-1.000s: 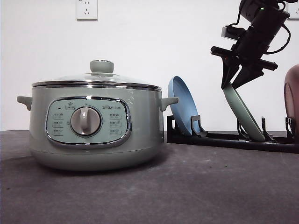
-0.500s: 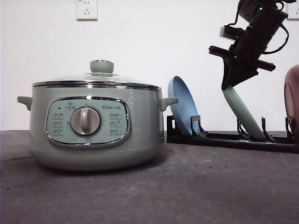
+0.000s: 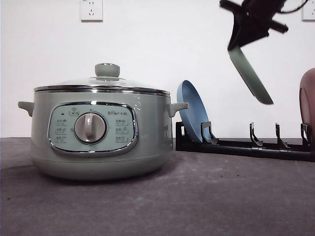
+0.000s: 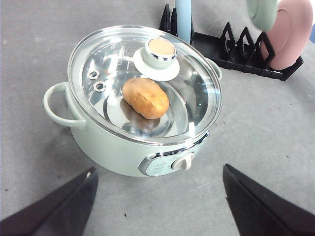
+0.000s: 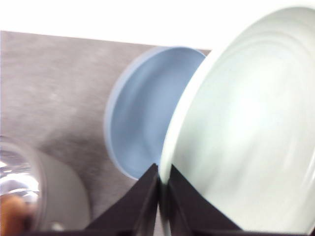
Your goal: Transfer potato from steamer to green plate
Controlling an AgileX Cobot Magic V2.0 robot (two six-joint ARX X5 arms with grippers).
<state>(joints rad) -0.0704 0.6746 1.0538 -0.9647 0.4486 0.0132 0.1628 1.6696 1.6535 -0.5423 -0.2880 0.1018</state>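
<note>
Right gripper [image 3: 235,44]: raised high, angled downward, clamped on green plate [image 3: 250,74] rim
Plate: hanging tilted below the claw, above rack [image 3: 246,145]

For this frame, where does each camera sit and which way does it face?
Front: low at table level, facing the steamer and rack; right end effector lifts the green plate.
Left wrist: above, looking down at the lidded steamer and potato; open fingers show.
Right wrist: along its fingers clamping the green plate.
All share the steamer.
</note>
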